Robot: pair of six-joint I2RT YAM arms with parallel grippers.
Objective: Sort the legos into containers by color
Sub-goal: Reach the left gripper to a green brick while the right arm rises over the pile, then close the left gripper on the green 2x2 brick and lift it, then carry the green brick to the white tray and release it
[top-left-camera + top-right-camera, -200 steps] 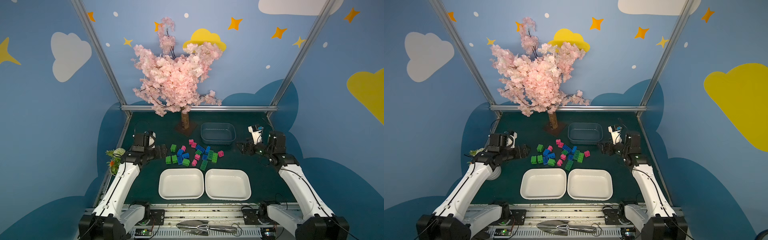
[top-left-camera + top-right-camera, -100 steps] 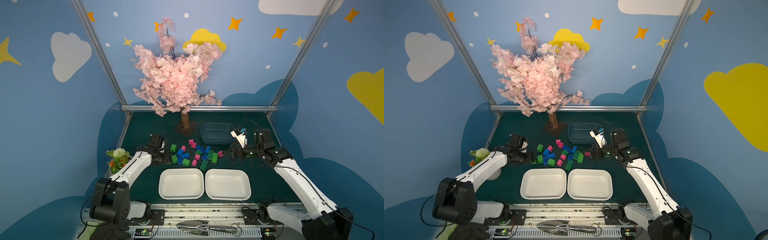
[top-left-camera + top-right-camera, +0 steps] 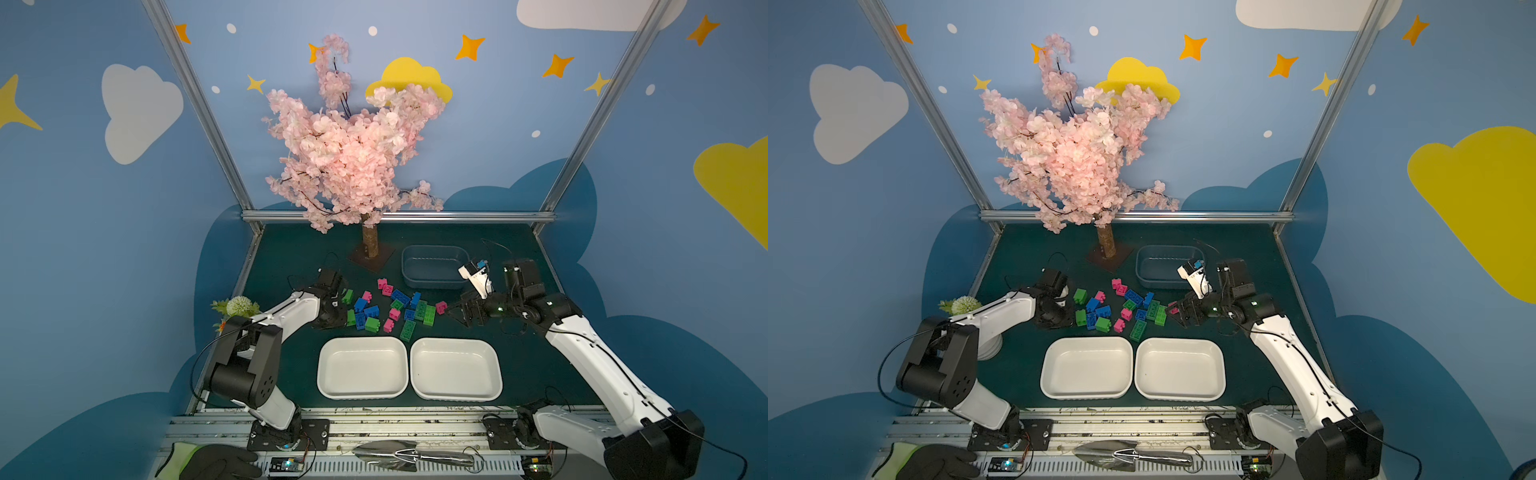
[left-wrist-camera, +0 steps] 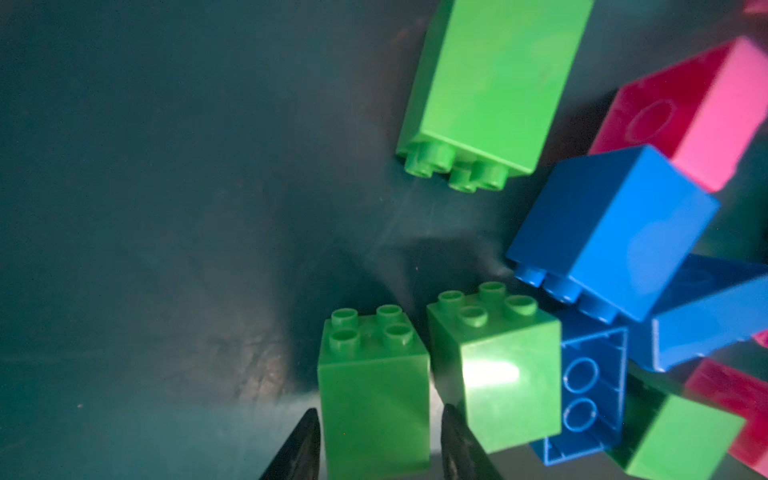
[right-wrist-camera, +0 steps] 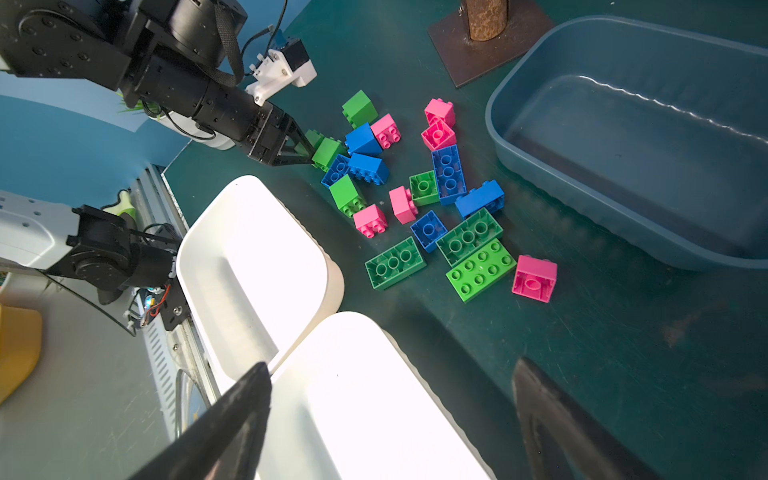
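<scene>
Left claw (image 4: pixel 376 419) has swung in from its pulled-back spot and gone from wide to narrow. It now has one finger on either side of a square green brick (image 4: pixel 374 365) on the desk (image 4: pixel 145 208). Can't tell if it's actually pinching yet. A second green brick (image 4: pixel 498 374) sits just outside one finger, so it might get nudged. Right claw (image 3: pixel 457 312) has crept toward the pile too, still wide with nothing in it. The white trays (image 3: pixel 361 368) and grey-blue tub (image 3: pixel 432 270), well clear of both claws, are empty, so I'd say this is pick number one.
</scene>
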